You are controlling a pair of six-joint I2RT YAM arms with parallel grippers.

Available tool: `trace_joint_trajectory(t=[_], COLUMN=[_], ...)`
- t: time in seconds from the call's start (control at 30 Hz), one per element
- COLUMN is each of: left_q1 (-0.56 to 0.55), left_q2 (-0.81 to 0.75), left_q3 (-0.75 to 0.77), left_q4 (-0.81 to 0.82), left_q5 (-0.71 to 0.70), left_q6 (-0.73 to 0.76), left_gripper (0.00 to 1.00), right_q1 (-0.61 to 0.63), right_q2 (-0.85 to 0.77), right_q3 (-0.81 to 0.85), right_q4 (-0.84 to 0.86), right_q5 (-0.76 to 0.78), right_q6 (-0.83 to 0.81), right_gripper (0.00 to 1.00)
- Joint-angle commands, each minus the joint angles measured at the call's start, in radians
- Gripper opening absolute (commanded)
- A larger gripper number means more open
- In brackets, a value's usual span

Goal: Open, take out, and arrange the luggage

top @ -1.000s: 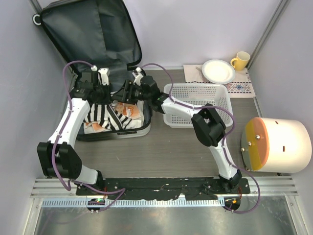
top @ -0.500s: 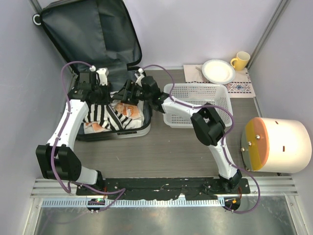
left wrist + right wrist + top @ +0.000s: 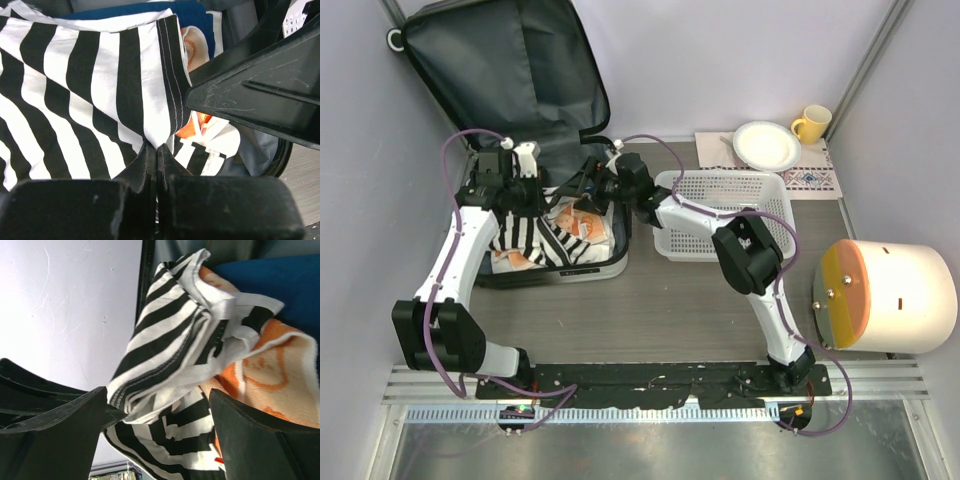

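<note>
The luggage (image 3: 505, 70) lies open at the back left, its dark grey lined lid up against the wall. Its lower half holds a black-and-white striped garment (image 3: 532, 236), an orange and white cloth (image 3: 582, 222) and something blue (image 3: 280, 277). My left gripper (image 3: 527, 194) is shut on a fold of the striped garment (image 3: 125, 95), just above the case. My right gripper (image 3: 584, 192) is open over the same garment's bunched edge (image 3: 165, 355), fingers either side and apart from it.
A white slatted basket (image 3: 720, 210) stands right of the luggage. A white plate (image 3: 766, 145) and a yellow mug (image 3: 811, 123) sit on a mat at the back right. A large white drum with an orange face (image 3: 885, 297) is at the right edge.
Both grippers have moved only a little. The left stays shut on the striped garment; the right has shifted slightly over it.
</note>
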Motion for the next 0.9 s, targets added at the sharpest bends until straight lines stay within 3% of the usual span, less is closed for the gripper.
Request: trace_joint_trajectory(t=[0.0,0.33,0.87], left_q1=[0.005,0.014,0.042], left_q2=[-0.051,-0.064,-0.054], left_q3=[-0.015,-0.027,0.000], left_q4=[0.015,0.023,0.052], left_q5=[0.055,0.101,0.097], left_q6=[0.012,0.018,0.012], left_gripper=[0.00,0.00,0.00], right_q1=[0.019,0.052,0.056], right_q2=[0.015,0.062,0.001], right_q3=[0.074,0.146,0.068], right_q4=[0.053,0.040,-0.053], right_q5=[0.002,0.014,-0.001], right_q6=[0.036,0.040,0.079], right_gripper=[0.89,0.90,0.90])
